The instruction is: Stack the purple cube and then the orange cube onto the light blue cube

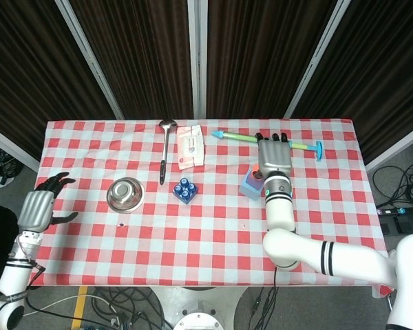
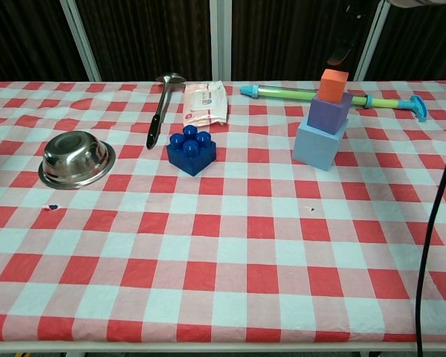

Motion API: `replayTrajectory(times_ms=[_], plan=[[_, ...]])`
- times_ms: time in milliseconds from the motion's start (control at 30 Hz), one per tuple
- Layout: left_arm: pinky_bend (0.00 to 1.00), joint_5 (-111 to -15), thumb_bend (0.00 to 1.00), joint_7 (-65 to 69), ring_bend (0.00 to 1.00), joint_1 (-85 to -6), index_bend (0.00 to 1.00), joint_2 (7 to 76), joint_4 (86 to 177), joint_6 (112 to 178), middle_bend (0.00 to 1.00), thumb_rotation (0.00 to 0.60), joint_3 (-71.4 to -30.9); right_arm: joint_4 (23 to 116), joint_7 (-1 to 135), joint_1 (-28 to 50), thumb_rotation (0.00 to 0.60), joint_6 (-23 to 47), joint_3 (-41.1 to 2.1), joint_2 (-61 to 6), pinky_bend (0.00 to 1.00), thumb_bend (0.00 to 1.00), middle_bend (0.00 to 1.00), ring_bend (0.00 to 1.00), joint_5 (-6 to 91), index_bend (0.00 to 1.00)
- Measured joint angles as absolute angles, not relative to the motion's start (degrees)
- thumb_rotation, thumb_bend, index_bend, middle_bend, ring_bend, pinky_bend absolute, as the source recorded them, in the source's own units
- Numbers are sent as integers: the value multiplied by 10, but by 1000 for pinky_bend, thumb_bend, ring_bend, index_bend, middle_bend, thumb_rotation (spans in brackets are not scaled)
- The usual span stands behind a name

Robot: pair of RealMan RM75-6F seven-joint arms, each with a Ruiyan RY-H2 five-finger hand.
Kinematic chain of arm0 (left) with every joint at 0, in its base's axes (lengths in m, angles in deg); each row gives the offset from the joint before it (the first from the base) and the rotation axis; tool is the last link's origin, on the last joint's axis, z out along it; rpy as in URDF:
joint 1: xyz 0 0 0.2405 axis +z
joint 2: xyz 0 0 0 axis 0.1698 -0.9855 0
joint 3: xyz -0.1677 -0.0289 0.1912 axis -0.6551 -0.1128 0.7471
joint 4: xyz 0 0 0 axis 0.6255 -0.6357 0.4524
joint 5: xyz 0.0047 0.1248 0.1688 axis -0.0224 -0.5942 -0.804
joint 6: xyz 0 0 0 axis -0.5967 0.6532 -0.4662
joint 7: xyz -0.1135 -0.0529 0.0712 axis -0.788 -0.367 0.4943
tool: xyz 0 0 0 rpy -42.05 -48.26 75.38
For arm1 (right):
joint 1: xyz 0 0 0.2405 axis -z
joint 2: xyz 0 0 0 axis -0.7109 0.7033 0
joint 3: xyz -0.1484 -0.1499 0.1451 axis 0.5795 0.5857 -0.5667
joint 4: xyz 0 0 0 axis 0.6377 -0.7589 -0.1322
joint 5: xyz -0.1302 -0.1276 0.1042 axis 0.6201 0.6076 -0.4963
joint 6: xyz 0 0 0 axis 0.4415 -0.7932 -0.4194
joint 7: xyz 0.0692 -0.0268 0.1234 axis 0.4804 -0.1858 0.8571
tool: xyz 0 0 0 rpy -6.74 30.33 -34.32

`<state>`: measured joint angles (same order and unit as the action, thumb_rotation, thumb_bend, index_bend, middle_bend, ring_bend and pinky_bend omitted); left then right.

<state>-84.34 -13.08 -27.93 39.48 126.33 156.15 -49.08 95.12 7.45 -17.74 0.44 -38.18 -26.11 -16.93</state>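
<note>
The orange cube [image 2: 332,85] sat atop the purple cube [image 2: 328,113] and light blue cube [image 2: 319,144], apparently stacked; the right hand [image 1: 273,157] hovered empty above, fingers apart.

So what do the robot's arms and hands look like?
The arms are glossy white tubes with black rings. Both the left hand and the right hand have a silver-grey metal back and black fingers. A small green light glows at the right wrist.
</note>
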Motion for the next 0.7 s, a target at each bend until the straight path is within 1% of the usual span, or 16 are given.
replayTrajectory(times_ms=[67,167,267,367,400,500,533,600,700], plan=[[310,-843,58,-128,217,-279,322,395,1262,1561,267,600,-491,981,91,-159,600,-8,-371,-244,32,109,294,89,-128,142],[310,-843,58,-123,217,-280,322,396,1262,1561,266,600,-490,1025,121,-122,600,-38,-338,-219,33,113,293,85,-35,137],[309,-845,58,-117,217,-280,322,398,1261,1562,267,600,-489,1056,156,-72,600,-78,-287,-197,32,113,277,66,78,133],[309,-846,58,-108,218,-281,322,400,1259,1562,266,600,-488,1073,199,-10,600,-112,-216,-177,26,113,228,22,192,114],[310,-846,58,-106,217,-281,322,401,1259,1562,266,600,-488,1074,219,15,600,-121,-185,-169,23,113,214,12,234,105],[310,-848,58,-97,217,-281,322,403,1258,1563,266,600,-487,1056,276,70,600,-131,-115,-155,16,113,184,0,328,77],[310,-848,58,-95,217,-281,322,404,1258,1564,266,600,-487,1043,294,82,600,-132,-98,-153,16,113,180,0,351,69],[310,-850,58,-89,218,-281,322,404,1260,1568,266,600,-487,1005,327,105,600,-135,-74,-152,15,113,174,0,392,56],[310,-851,58,-83,218,-281,322,405,1263,1573,266,600,-488,940,357,136,600,-144,-61,-161,15,113,170,0,440,46]])
